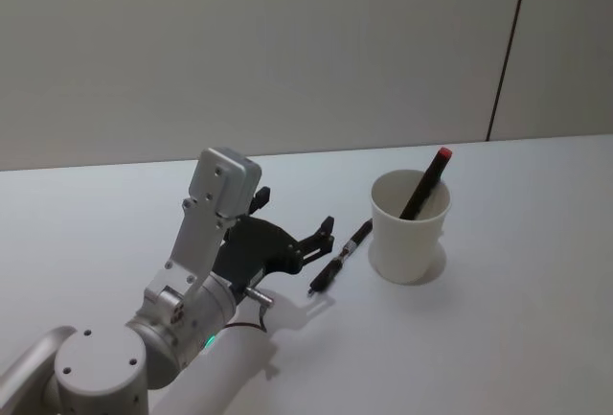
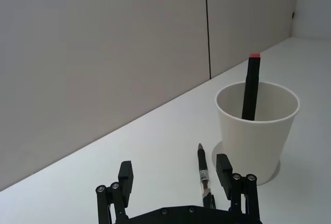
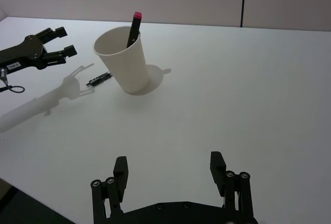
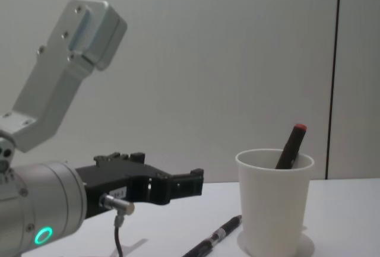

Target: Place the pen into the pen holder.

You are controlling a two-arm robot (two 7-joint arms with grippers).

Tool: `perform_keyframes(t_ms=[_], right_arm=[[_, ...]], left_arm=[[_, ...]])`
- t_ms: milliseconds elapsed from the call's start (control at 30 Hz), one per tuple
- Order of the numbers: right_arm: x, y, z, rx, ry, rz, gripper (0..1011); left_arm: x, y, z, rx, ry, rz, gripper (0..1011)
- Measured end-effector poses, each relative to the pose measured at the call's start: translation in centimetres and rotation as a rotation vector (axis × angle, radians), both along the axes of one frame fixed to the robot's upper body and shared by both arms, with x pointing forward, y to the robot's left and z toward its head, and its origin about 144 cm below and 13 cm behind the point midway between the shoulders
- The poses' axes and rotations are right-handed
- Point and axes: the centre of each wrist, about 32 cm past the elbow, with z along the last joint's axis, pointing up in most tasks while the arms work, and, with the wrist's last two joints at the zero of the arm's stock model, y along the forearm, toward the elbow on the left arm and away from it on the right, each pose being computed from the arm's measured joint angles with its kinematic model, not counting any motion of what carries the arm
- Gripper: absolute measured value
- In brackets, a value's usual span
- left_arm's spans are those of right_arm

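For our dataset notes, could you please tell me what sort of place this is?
Probably a lab test bench: a white table against plain grey wall panels, with a paper-cup pen holder and a pen on it, and the left gripper open near the pen.

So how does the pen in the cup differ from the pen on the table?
The red-tipped pen leans inside the pen holder, red end above the rim; the other pen lies flat on the table beside it. The other pen shows no red and looks thinner. Both are dark and slim.
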Motion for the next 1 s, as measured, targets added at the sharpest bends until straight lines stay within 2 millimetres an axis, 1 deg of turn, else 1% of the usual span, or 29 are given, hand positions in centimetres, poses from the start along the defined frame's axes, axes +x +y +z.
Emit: perform_keyframes(t_ms=[500, 1000], right_arm=[[-0.24, -0.12, -0.1, -0.003, 0.012, -0.002, 1002], [-0.31, -0.16, -0.15, -0.004, 0.016, -0.003, 1001]], left_arm=[[-0.2, -0.48, -0.41, 0.005, 0.07, 0.033, 1001], [-0.15, -0.88, -0.92, 0.018, 0.066, 0.01, 1001]])
